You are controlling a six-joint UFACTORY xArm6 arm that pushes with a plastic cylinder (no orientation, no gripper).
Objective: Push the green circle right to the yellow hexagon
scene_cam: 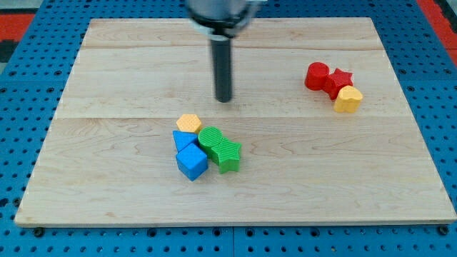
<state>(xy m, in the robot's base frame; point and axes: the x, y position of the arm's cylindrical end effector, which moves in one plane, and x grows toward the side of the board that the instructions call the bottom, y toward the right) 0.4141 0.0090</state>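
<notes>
The green circle [211, 138] lies near the board's middle, just right of and below the yellow hexagon [188, 123], touching or nearly touching it. A green star [228, 153] presses against the circle's lower right. My tip [224, 99] stands above and to the right of the yellow hexagon, apart from every block, with a gap of bare wood between it and the green circle.
A blue triangle [183, 139] and a blue cube [191, 163] sit left of and below the green circle. At the upper right are a red cylinder [316, 76], a red star [338, 81] and a yellow heart [348, 99]. The wooden board [107, 200] rests on a blue pegboard.
</notes>
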